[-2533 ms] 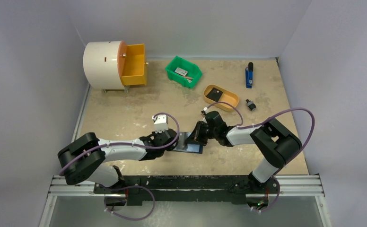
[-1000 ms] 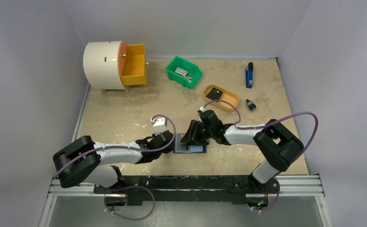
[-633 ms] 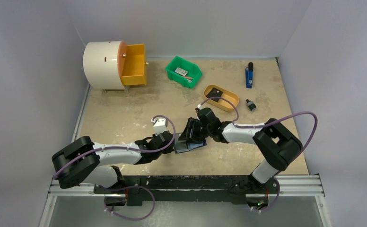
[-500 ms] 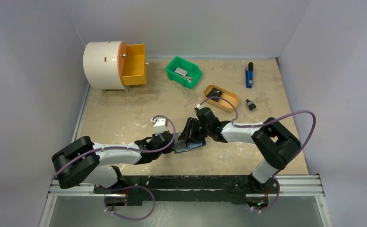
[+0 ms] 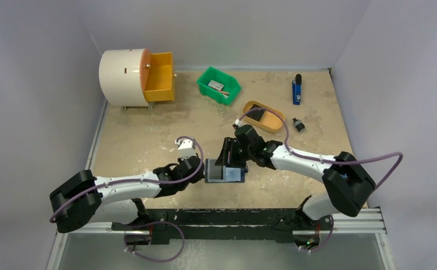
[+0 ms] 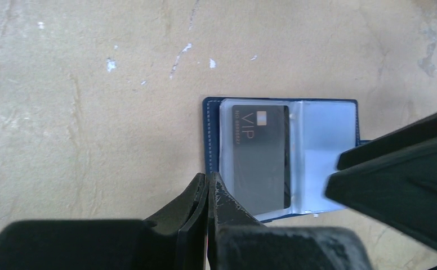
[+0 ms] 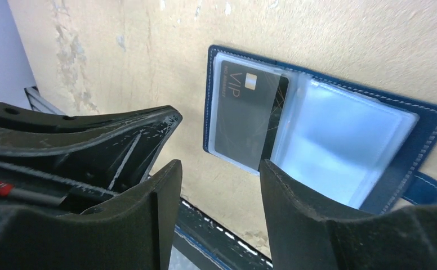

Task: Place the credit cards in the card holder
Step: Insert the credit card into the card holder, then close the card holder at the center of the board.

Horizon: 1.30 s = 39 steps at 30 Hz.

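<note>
Beige, scuffed tabletop [image 5: 148, 135] fills the view. Nearest, the left gripper [image 6: 208, 185] is pinched to a point with nothing held, its tips set at the near-left corner of the card holder [image 6: 323, 140], which lies opened flat at near centre. A dark VIP card [image 6: 259, 152] is seated in its left clear sleeve. Just beyond, the right gripper [image 7: 219, 163] is held half-spread above it, empty. The holder is judged light and floppy, its sleeves slick; it is best pinned by the stitched border. Farther off, an orange tray [image 5: 275, 126] and a green bin [image 5: 231, 93] are seen.
</note>
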{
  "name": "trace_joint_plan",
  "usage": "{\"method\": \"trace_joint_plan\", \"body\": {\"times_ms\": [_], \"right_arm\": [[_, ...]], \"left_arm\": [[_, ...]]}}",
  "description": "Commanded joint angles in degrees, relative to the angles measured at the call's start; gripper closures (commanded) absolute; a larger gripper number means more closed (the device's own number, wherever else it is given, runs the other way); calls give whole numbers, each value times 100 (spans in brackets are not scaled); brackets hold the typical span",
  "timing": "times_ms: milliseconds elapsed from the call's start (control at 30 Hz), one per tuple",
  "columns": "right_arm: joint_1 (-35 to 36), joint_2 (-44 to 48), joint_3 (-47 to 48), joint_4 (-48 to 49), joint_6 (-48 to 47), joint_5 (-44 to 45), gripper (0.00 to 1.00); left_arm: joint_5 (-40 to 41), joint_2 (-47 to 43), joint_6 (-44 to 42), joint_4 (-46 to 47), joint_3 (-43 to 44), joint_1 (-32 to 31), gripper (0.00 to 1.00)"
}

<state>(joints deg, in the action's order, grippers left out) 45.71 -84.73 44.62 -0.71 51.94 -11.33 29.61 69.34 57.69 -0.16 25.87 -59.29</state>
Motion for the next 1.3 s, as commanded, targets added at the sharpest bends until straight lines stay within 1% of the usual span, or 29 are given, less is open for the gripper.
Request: {"method": "trace_joint_plan", "body": {"times_ms": [0,100,167,267,333,367,433,500,567,600,667,867,1033,1100,1133,1200,1267], "right_arm": [[17,502,452,-852,-445,629,43],[17,777,597,-1220,-691,826,40],[12,850,734,-1540,-825,1024,40],[10,1107,717,-2109,-791,1897,41],[8,1488,408,-2146,-760,2258,42],[8,1644,251,-2114,-808,2270,41],[3,1771,77,-2193,-852,2210,41],[-2,1652,-3,-2333,-818,2256,41],[-13,1510,-58,-2331,-780,2315,42],[-26,1442,-92,-2271,-762,2350,43],[-91,1347,-138,-2146,-712,2453,44],[-210,964,-67,-1907,-835,2428,46],[-357,765,-144,-1808,-953,2236,53],[-369,684,-180,-1771,-990,2189,54],[-370,637,-174,-1781,-1009,2202,57],[-370,592,-173,-1784,-1036,2214,66],[-378,573,-161,-1767,-1056,2214,71]], "left_arm": [[351,-226,-28,-298,141,-22,100],[445,-369,-65,-422,157,-26,100],[507,-478,-101,-520,193,-22,100],[567,-687,-203,-615,242,-22,100],[525,-854,-293,-538,216,-22,98],[468,-928,-361,-479,193,-22,95],[385,-1014,-434,-380,148,-26,86],[362,-1020,-443,-317,119,-22,73],[365,-963,-440,-259,96,-23,62],[353,-920,-436,-244,102,-22,59],[321,-830,-434,-233,136,-22,56],[272,-704,-482,-210,211,-22,55],[318,-690,-440,-269,174,-22,56],[339,-685,-418,-274,128,-23,56],[349,-677,-407,-274,105,-22,56],[396,-653,-379,-301,85,-22,57],[414,-629,-339,-301,68,-22,58]]}}
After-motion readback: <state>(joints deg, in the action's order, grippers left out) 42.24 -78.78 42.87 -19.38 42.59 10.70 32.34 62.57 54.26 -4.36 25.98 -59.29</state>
